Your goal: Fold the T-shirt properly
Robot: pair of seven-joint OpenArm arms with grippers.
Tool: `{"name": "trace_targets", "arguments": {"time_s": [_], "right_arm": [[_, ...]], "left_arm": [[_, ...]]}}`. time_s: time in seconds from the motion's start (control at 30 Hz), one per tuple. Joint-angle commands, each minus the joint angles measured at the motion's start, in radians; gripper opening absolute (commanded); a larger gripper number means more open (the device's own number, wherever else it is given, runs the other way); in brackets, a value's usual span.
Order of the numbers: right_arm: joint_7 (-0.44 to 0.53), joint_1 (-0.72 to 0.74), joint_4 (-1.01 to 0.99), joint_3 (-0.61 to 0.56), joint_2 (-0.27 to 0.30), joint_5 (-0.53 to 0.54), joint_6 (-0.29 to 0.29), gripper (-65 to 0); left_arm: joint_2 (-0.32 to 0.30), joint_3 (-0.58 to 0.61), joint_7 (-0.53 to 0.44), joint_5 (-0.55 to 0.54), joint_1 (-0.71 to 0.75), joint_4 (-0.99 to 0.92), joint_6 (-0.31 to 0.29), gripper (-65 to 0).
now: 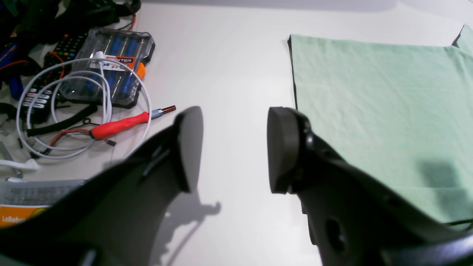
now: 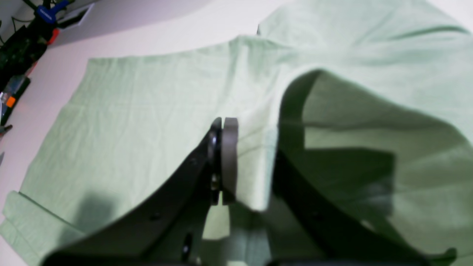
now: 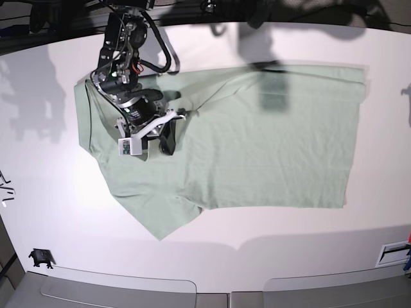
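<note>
The pale green T-shirt (image 3: 270, 147) lies spread on the white table, with its upper-left part folded over toward the middle. My right gripper (image 3: 168, 136) is over the shirt's left part. In the right wrist view it (image 2: 253, 162) is shut on a lifted fold of the T-shirt (image 2: 129, 122), and the cloth hides one finger. My left gripper (image 1: 234, 147) is open and empty over bare table, just beside a straight edge of the T-shirt (image 1: 380, 103). The left arm is out of the base view.
Beside my left gripper lies clutter: a clear screwdriver case (image 1: 111, 62), a coiled white cable (image 1: 85, 107), a red-handled tool (image 1: 118, 125) and a keypad device (image 1: 37, 99). A small black object (image 3: 40, 256) sits near the table's front-left edge.
</note>
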Motion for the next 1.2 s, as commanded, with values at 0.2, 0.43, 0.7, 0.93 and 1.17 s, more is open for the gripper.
{"name": "trace_targets", "arguments": {"time_s": [0.2,0.43,0.7,0.93,1.17], "right_arm": [[0.03,0.014,0.016,-0.001,0.003,-0.03,0.008,-50.9],[0.053,0.014,0.016,-0.001,0.003,-0.03,0.003,-41.0],[-0.042,0.014,0.041,0.077,0.003,-0.024,0.003,-47.8],[-0.25,0.0,0.087,0.264,0.01,0.174,0.065,-65.0],[-0.169,-0.09,0.086,0.344,0.042,0.1,0.087,-65.0]], "left_arm": [[-0.028,-0.012,-0.026,-0.016,-0.002,0.013,-0.002,-39.0],[-0.028,-0.012,-0.026,-0.016,-0.002,0.013,-0.002,-39.0],[-0.027,-0.01,0.045,-0.09,-0.002,0.013,-0.02,-47.9],[-0.005,0.108,0.257,-0.267,-0.002,0.013,-0.02,-65.0],[0.006,0.397,0.121,-0.051,-0.004,0.013,-0.02,-65.0]]}}
